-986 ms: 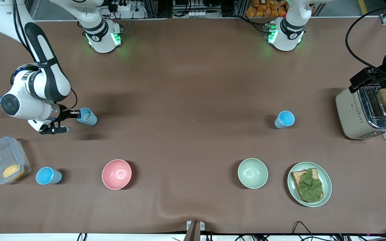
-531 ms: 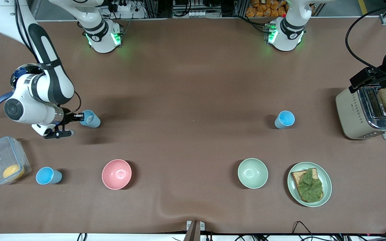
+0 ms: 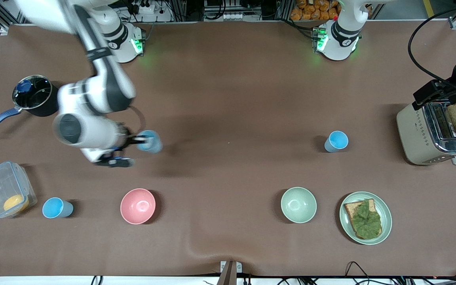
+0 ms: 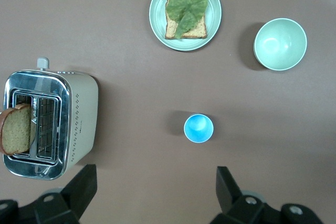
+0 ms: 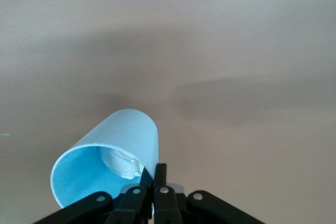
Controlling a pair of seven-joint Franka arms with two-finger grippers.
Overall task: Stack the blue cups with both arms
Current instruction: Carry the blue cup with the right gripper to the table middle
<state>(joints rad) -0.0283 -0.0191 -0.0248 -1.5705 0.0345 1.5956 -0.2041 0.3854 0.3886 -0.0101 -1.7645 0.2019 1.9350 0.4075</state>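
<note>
The right pincer (image 3: 135, 139) is clamped on the rim of a small tapered light-blue plastic cup (image 3: 150, 141), carried tilted in the air over the brown worktop (image 3: 228, 99) farther from the front camera than the round pink bowl (image 3: 137, 206); the right wrist view shows a whitish patch inside that cup (image 5: 107, 163). A second light-blue cup (image 3: 56, 208) stands on the worktop beside a clear plastic box (image 3: 4, 190), toward the right arm's end. The left pincer (image 4: 155, 184) hangs wide apart, holding nothing, over the cream-and-chrome toaster (image 3: 434, 132). A third light-blue cup (image 3: 336, 141) stands upright between the toaster and the middle of the worktop, farther from the front camera than the pale green bowl (image 3: 298, 204).
</note>
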